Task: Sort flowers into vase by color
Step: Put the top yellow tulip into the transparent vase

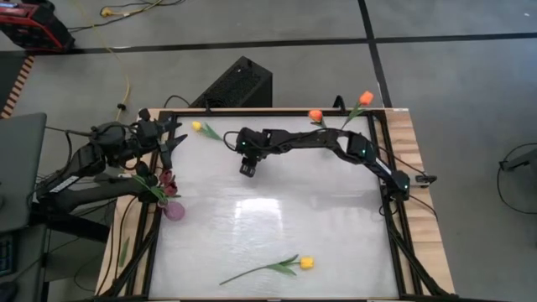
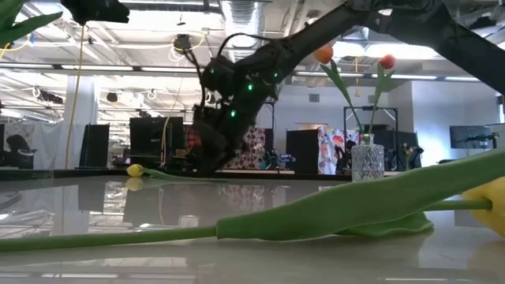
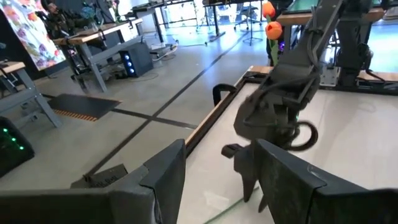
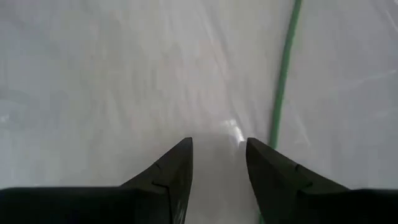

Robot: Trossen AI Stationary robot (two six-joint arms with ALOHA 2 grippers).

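Our right gripper, fingers apart and empty, hangs over the surface near the far yellow tulip. Its stem lies just beside the fingers, so we risk closing on nothing. That tulip lies flat, head toward the far-left corner, stem slanting toward the gripper. The left gripper waits open at the left edge.

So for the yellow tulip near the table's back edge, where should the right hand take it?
Probably on the thin green stem, mid-length, coming straight down. The yellow tulip lies flat on the table, stem trailing toward the right hand, which hangs open just above the surface with the stem beside its fingers. The head looks too soft to pinch.
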